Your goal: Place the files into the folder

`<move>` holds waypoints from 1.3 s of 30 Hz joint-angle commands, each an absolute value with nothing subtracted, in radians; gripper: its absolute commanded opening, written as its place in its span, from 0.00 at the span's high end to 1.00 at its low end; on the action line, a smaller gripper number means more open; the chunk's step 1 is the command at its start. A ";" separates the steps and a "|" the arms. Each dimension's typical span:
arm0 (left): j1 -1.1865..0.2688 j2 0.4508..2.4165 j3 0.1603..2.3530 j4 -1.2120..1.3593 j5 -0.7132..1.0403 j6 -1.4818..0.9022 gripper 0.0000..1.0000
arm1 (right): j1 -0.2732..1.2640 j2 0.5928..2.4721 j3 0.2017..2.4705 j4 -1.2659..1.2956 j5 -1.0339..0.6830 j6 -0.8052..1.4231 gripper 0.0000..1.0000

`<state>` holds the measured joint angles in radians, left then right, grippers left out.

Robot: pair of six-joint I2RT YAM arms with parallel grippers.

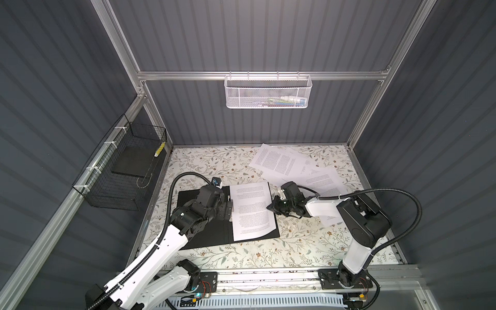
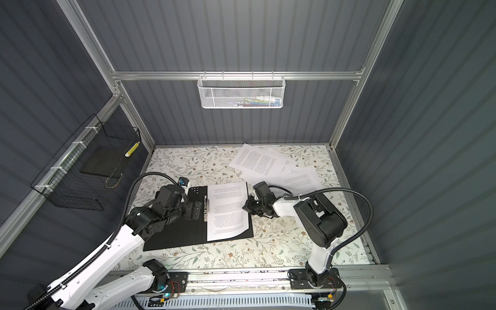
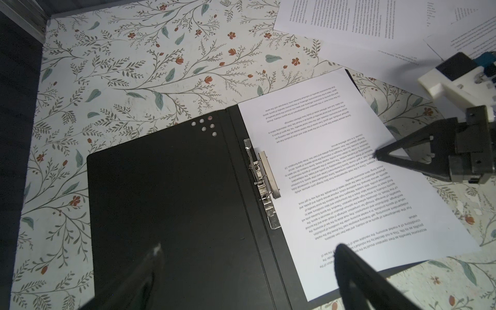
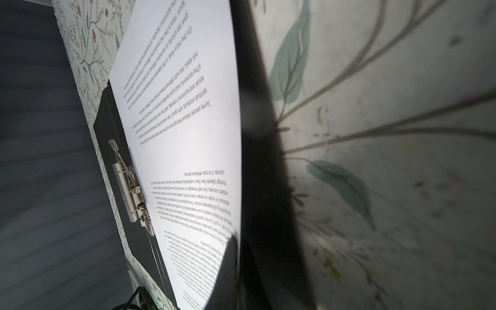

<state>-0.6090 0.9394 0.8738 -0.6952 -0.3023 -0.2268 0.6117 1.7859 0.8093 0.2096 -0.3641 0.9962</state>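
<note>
Right claw [image 1: 271,206] first: jaws closed to a point, and that point is down on the right edge of the white printed sheet [image 1: 252,212]. The left wrist view shows the tip touching the paper. Whether a bit of the edge is nipped between the jaws, I can't tell. My read is that it's pinning or nudging the page toward the spine.

Over to the left claw [image 3: 249,249]: spread wide, gripping nothing, one finger hanging over the bare black leaf and the other over the near corner of the page. It sits just beside the silver metal spring clip [image 3: 264,182], probably because the clip is what it has to work next.

Outward now. The sheet's left edge lies right against the clip, not visibly under it. The thin flat folder [image 3: 174,201] is spread open, black inside up, in the middle of the floral-patterned tabletop [image 1: 241,257], with the page on its right leaf.

Further back on the right, the other loose white printed sheets [image 1: 279,161] lie fanned and overlapping, close by the folder's far right corner. So that's one page in place and the rest still waiting.
</note>
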 commanded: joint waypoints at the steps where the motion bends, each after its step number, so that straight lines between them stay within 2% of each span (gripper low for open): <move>1: -0.612 0.943 0.861 -0.687 -0.291 -0.204 0.00 | 0.624 1.777 0.810 0.201 -0.353 1.008 1.00; 22: -0.611 0.949 0.859 -0.686 -0.286 -0.203 0.00 | 0.634 1.803 0.818 0.207 -0.368 1.002 1.00; 27: -0.611 0.949 0.859 -0.686 -0.284 -0.203 0.00 | 0.634 1.807 0.822 0.206 -0.371 0.999 0.93; 39: -0.612 0.954 0.859 -0.684 -0.279 -0.203 0.00 | 0.634 1.823 0.868 0.159 -0.375 0.951 0.88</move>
